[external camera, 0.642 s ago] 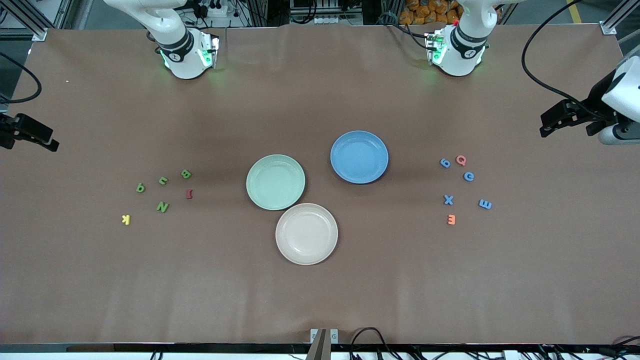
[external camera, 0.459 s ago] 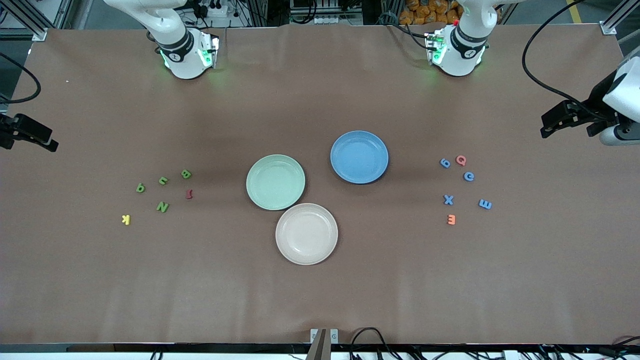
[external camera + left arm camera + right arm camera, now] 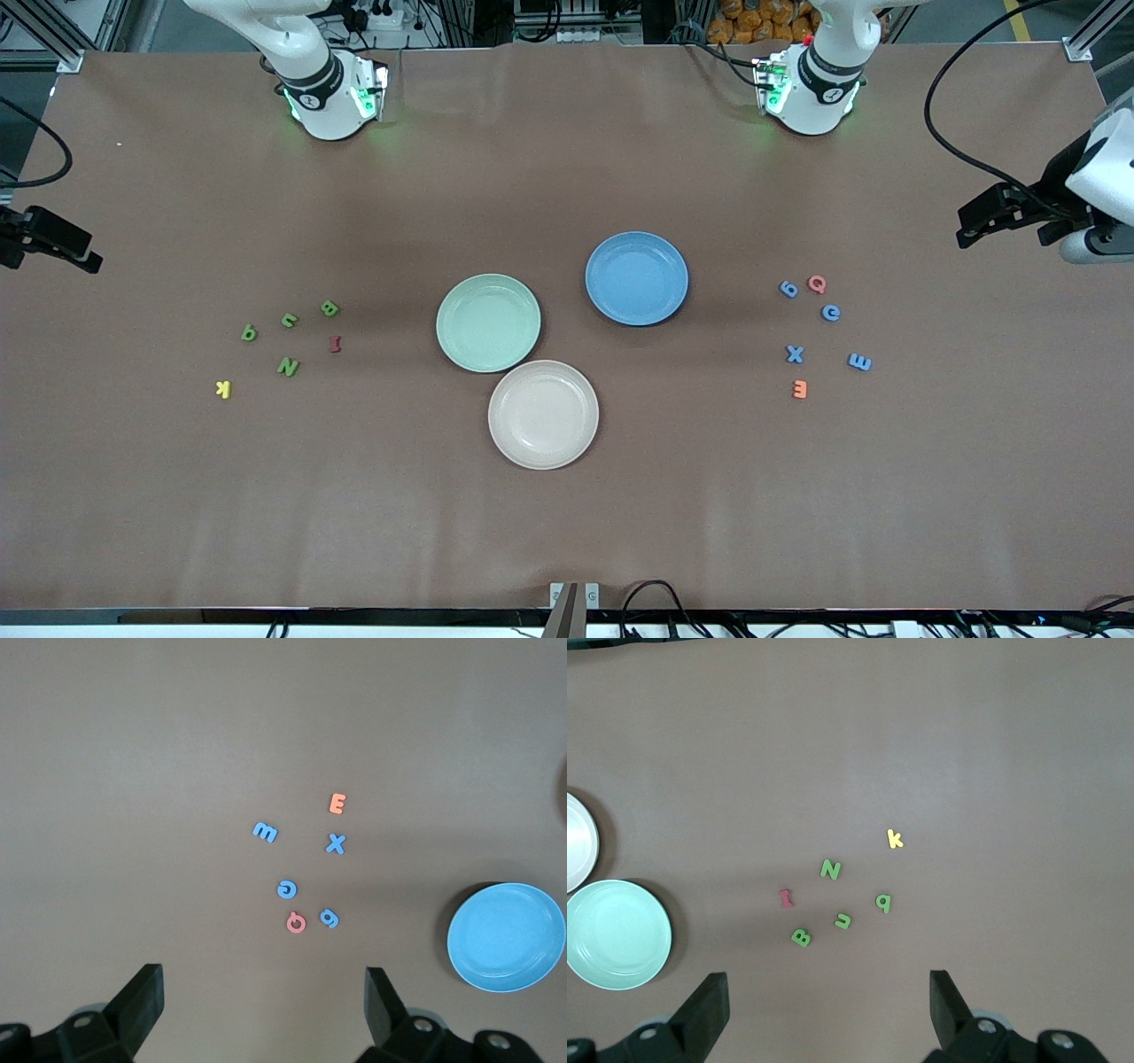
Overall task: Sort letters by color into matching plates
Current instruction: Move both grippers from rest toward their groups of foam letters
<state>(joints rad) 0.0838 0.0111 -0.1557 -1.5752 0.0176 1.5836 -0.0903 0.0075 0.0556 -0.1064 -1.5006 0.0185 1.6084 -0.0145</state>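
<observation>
Four green letters, among them a B (image 3: 330, 308) (image 3: 801, 937) and an N (image 3: 288, 366) (image 3: 831, 869), lie toward the right arm's end of the table. Four blue letters, among them an X (image 3: 795, 354) (image 3: 335, 843) and an e (image 3: 830, 312) (image 3: 287, 889), lie toward the left arm's end. The mint green plate (image 3: 488, 288) (image 3: 616, 904) and the blue plate (image 3: 636, 248) (image 3: 506, 904) sit mid-table with nothing in them. My left gripper (image 3: 966, 226) (image 3: 264, 1001) hangs open, high over the table's edge beside the blue group. My right gripper (image 3: 75, 248) (image 3: 828, 1005) hangs open, high beside the green group.
A white plate (image 3: 543, 452) touches the green plate, nearer the camera. A yellow K (image 3: 223, 388) and a dark red letter (image 3: 335, 344) lie among the green letters. A pink Q (image 3: 817, 283) and an orange E (image 3: 799, 389) lie among the blue ones.
Both hands have drifted very slightly at the table's ends. No letter or plate has moved.
</observation>
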